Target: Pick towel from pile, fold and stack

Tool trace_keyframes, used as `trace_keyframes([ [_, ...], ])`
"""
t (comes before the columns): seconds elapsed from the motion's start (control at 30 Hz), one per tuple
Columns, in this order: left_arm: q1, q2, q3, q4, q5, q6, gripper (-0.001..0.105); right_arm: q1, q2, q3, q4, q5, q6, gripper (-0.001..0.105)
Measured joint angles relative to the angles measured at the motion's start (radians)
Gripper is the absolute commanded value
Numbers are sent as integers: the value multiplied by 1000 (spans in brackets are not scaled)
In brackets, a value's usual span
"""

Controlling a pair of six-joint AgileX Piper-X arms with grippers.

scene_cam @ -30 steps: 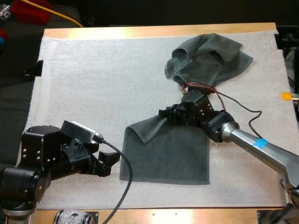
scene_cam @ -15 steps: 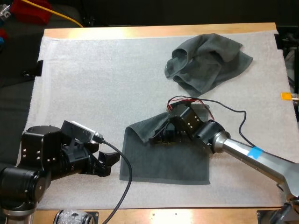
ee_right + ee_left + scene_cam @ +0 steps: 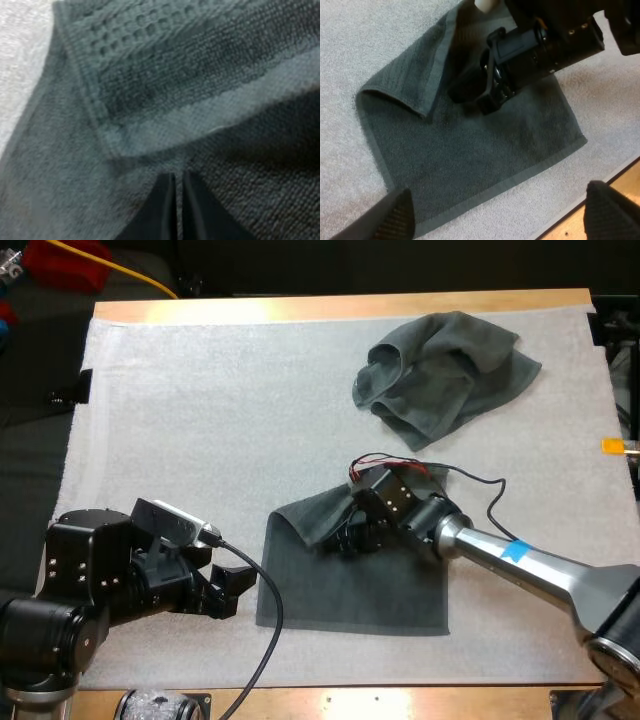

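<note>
White mat [image 3: 200,410] covers the wooden counter [image 3: 330,307], and a crumpled towel [image 3: 440,370] lies at its far right, unchanged from a second ago. Nearer, a flat towel [image 3: 380,590] is spread on the mat with its far left corner turned over as a folded flap [image 3: 310,515].

A second ago the right jaws were at the flap's raised end, between the two towels. They have since come down onto the flat towel just beside the flap, with little further shift over the last half second. Their fingertips [image 3: 195,210] are pressed together at the flap's hem; whether any cloth is caught between them cannot be told.

The left jaws have not moved. Their fingers [image 3: 395,215] stand spread, clear of the flat towel's near left edge.
</note>
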Motion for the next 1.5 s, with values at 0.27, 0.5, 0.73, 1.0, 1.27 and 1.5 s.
trace_keyframes([
  [0.27, 0, 0, 0, 0, 0, 0, 68, 0, 39, -4, 0, 0, 6, 1],
  [0.5, 0, 0, 0, 0, 0, 0, 68, 0, 43, -24, -9, 17, 11, 1],
  [0.73, 0, 0, 0, 0, 0, 0, 68, 0, 76, -40, -25, 17, 53, 1],
  [1.0, 0, 0, 0, 0, 0, 0, 68, 0, 116, -101, -25, 22, 67, 1],
  [1.27, 0, 0, 0, 0, 0, 0, 68, 0, 181, -189, -25, 26, 80, 1],
  [1.5, 0, 0, 0, 3, 0, 0, 68, 0, 236, -279, -25, 100, 83, 1],
])
